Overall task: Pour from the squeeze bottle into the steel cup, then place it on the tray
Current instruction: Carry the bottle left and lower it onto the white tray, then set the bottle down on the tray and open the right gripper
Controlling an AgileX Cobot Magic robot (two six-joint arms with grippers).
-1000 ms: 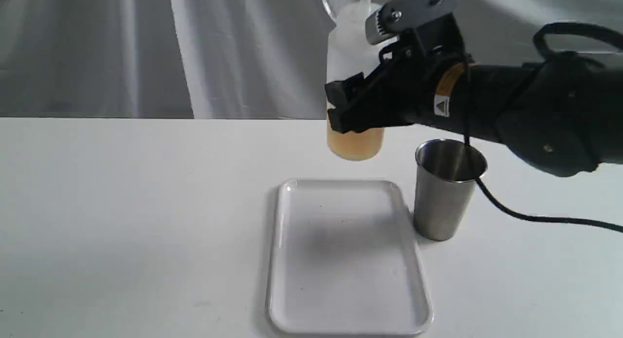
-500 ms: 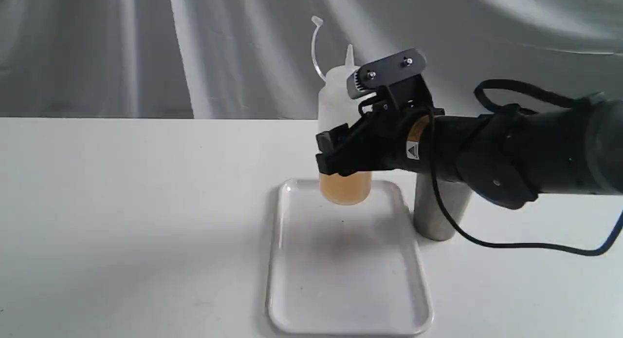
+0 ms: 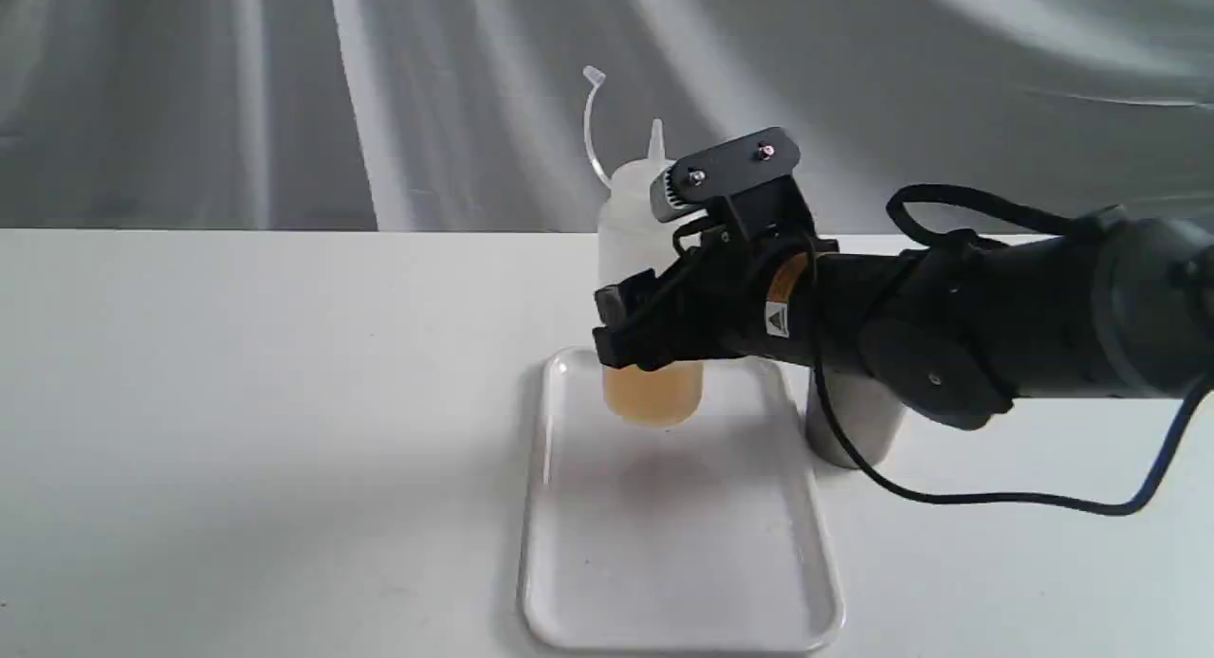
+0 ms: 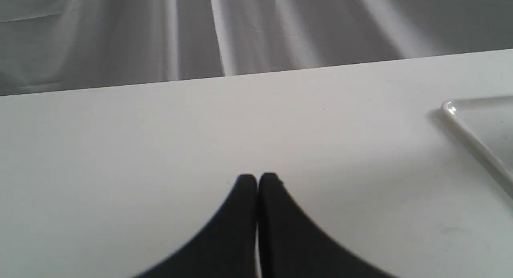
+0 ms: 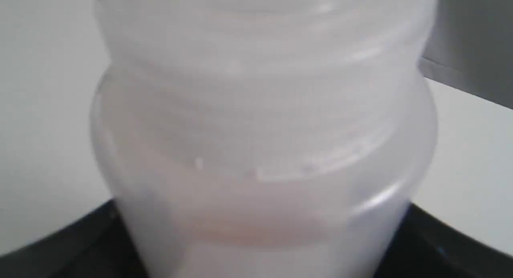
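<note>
Two steps make up the task, and, judged from how things lie, the second is in hand: the squeeze bottle (image 3: 628, 217) is held upright over the far end of the tray (image 3: 537, 506), pinched about its middle between the fingers (image 3: 654, 340) of the right gripper (image 3: 634, 334), with its base still several centimetres above the tray floor. Whether anything was poured cannot be told, the steel cup (image 3: 847, 432) being largely hidden behind the arm, just beside the tray's rim on the right arm's side of the tabletop (image 3: 237, 402). The left gripper (image 4: 256, 181) is parked well apart, well above the tabletop, its fingers pressed together on nothing. For a good placing, the bottle should be lowered straight and kept vertical until its flat base is fully borne inside the low raised rim, not across it; only then should the fingers be spread and the gripper drawn back level, so that the tall body is not tipped. The bottle's wall is seemingly soft, translucent whitish plastic, ribbed near the shoulder, so a gentle pinch is advised lest amber liquid be forced from the pointed, uncapped nozzle, beside which the thin cap strap curls upward. The tray is smooth, glossy white plastic with rounded corners; the cup is brushed metal, tapering toward its base.
</note>
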